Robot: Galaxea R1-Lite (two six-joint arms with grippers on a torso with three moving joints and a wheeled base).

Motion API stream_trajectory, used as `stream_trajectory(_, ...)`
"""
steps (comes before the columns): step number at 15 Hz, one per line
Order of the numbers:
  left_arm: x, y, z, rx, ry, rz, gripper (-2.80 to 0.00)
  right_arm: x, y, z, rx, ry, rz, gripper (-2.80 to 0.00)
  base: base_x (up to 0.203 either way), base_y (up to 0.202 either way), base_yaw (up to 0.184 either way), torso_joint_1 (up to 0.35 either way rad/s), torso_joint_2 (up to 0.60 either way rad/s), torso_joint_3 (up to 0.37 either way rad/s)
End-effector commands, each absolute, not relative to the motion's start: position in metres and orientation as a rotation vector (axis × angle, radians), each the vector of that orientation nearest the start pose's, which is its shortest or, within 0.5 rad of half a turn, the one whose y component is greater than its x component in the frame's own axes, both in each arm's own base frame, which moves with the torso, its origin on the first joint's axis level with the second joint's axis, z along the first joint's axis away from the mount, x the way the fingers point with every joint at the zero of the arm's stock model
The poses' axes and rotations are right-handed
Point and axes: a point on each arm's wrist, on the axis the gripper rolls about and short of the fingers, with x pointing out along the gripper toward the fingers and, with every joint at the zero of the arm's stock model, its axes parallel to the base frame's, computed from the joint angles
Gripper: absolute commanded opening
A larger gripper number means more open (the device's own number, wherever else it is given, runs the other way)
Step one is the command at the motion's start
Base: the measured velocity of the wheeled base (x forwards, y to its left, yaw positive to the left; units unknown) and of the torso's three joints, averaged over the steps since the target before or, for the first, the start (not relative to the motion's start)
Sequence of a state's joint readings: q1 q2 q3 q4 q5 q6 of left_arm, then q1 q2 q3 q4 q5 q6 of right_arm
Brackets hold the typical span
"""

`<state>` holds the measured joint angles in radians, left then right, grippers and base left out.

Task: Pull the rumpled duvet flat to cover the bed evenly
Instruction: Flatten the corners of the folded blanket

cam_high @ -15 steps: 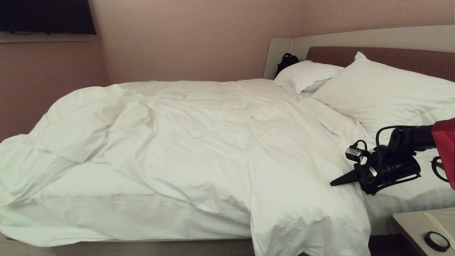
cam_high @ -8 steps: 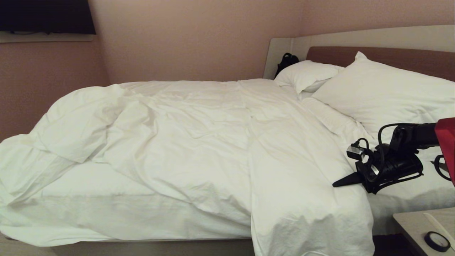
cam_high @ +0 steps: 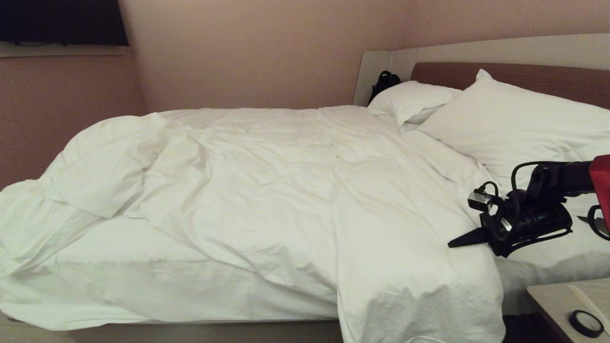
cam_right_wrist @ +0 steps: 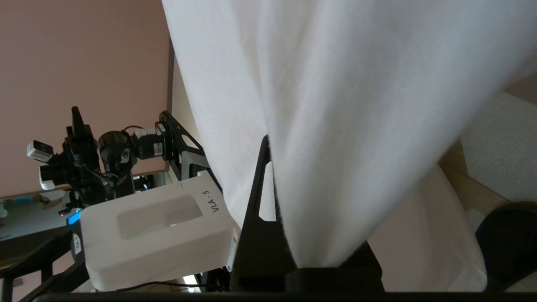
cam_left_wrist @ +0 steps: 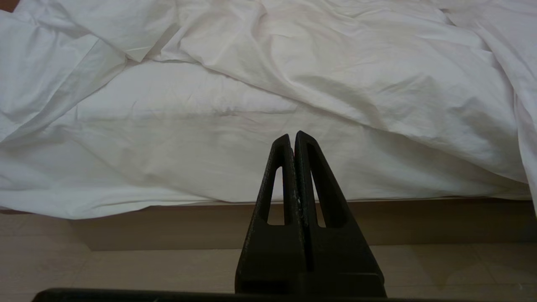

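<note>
The white duvet [cam_high: 267, 190] lies wrinkled over the bed [cam_high: 214, 331], bunched toward the foot at the left and hanging over the near side. A stretch of bare sheet [cam_high: 143, 267] shows at the near left. My right gripper [cam_high: 452, 244] is at the duvet's edge near the pillows. In the right wrist view it [cam_right_wrist: 268, 142] is shut on a fold of duvet [cam_right_wrist: 335, 126], which covers one finger. My left gripper [cam_left_wrist: 292, 136] is shut and empty, held low in front of the bed's near side, facing the duvet [cam_left_wrist: 335, 75] and sheet [cam_left_wrist: 168, 138].
Two white pillows [cam_high: 514, 124] [cam_high: 410, 100] lean on the brown headboard [cam_high: 524, 78]. A black bag [cam_high: 383, 83] sits by the headboard's far end. A nightstand [cam_high: 557, 295] with a black round object [cam_high: 586, 324] stands at the near right. A dark screen [cam_high: 62, 21] hangs on the left wall.
My right gripper has shifted slightly to the right, toward the pillows, and the duvet's near edge has followed it a little. The left arm has not moved.
</note>
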<state>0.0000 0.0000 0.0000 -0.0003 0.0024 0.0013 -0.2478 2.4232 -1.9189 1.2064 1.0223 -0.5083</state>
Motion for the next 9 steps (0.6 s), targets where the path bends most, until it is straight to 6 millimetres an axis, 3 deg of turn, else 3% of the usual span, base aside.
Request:
stream_trajectory(1, -0.023, 0.0, 0.076, 0.002, -0.002, 0.003, -2.8, 0.392, -0.087, 0.09, 0.638, 1.162, 0.865, -2.8, 0.0, 0.0, 0.0, 0.0, 0.0, 0.0)
stream_trajectory(9, -0.023, 0.0, 0.075, 0.002, 0.0, 0.003, -2.8, 0.386, -0.109, 0.096, 0.688, 1.103, 0.835, -2.8, 0.0, 0.0, 0.0, 0.0, 0.0, 0.0)
